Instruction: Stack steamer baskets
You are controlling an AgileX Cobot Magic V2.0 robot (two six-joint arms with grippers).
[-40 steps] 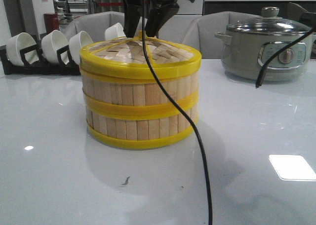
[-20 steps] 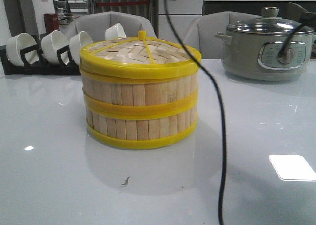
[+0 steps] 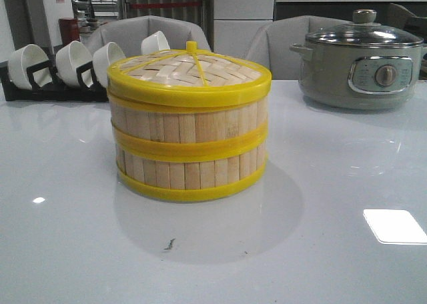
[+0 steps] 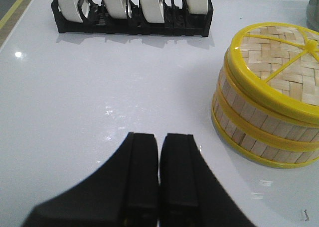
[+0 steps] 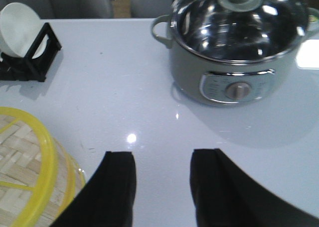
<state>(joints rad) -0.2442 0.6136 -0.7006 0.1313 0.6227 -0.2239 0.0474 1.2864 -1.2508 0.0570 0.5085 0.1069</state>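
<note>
Two steamer baskets stand stacked on the white table, the upper basket (image 3: 190,124) on the lower basket (image 3: 190,174). A flat woven bamboo lid (image 3: 189,71) with a yellow rim closes the top. The stack also shows in the left wrist view (image 4: 266,112), and its lid edge shows in the right wrist view (image 5: 30,182). My left gripper (image 4: 159,137) is shut and empty over bare table, apart from the stack. My right gripper (image 5: 162,157) is open and empty, above the table beside the lid. Neither gripper shows in the front view.
A grey electric pot (image 3: 360,61) with a glass lid stands at the back right, also in the right wrist view (image 5: 234,48). A black rack of white bowls (image 3: 60,74) stands at the back left, also in the left wrist view (image 4: 132,13).
The right gripper and its black cable, above the lid a second ago, have lifted up and out of the front view. The stack has not moved.
</note>
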